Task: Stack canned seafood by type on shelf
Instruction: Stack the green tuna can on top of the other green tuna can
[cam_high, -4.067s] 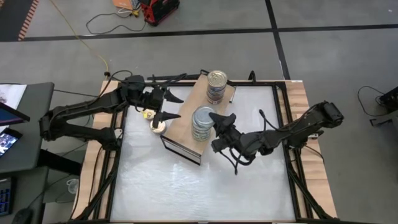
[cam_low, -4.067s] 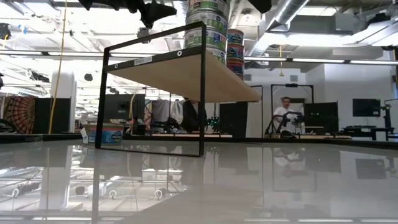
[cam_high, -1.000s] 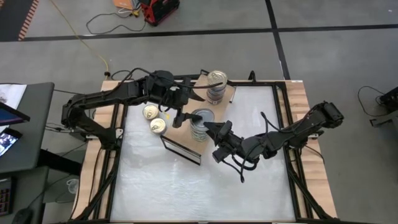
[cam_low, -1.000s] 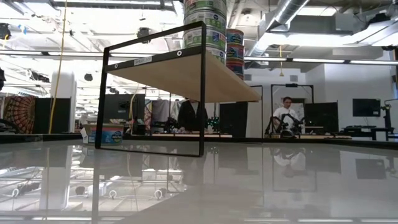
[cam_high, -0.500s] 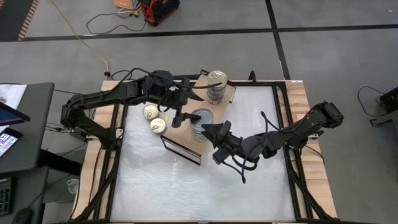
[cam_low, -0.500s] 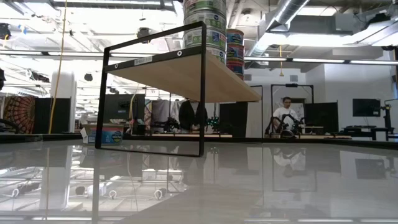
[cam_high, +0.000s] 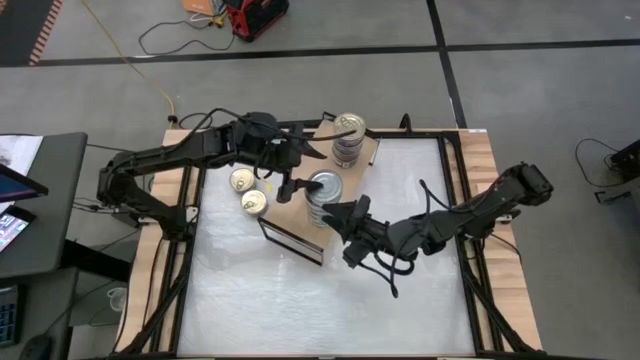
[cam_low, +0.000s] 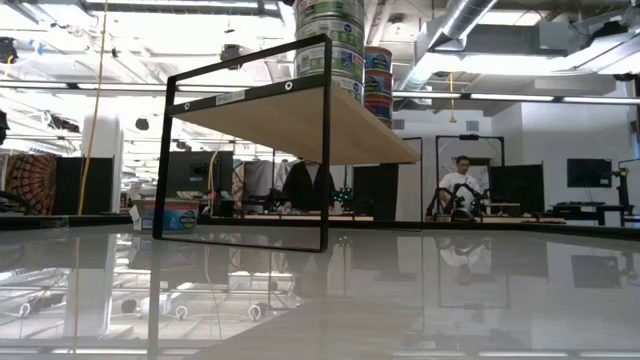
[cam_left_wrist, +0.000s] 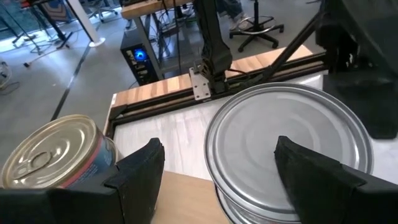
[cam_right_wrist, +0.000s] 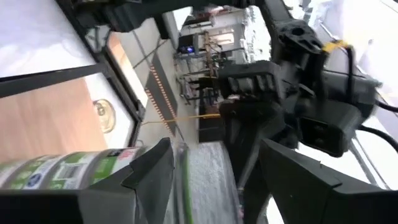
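The shelf (cam_high: 290, 212) is a tan plywood board on an open black frame on the white table. On its top stand a stack of silver-lidded tins (cam_high: 325, 192) and, farther back, a stack of gold-lidded tins (cam_high: 348, 135); both show in the low view (cam_low: 330, 40) (cam_low: 378, 85). Two loose gold-lidded tins (cam_high: 241, 180) (cam_high: 254, 201) rest on the table left of the shelf. My left gripper (cam_high: 303, 170) is open and empty over the shelf, one finger over the silver stack's lid (cam_left_wrist: 286, 143) and the other off to its side. My right gripper (cam_high: 340, 232) is open at the stack's right, near side. My right gripper has the outer side of one finger (cam_high: 335, 208) close against the side of the silver-lidded stack (cam_right_wrist: 68, 169), coming level from the table's right. I cannot tell whether it touches the stack.
Wooden rails (cam_high: 470, 200) and dark frame bars border the white tabletop. The near half of the table (cam_high: 330, 300) holds nothing in view. A person sits in the room far behind the table (cam_low: 462, 185).
My right gripper has crept a little toward the table's near side. The tins and the shelf have stayed where they were.
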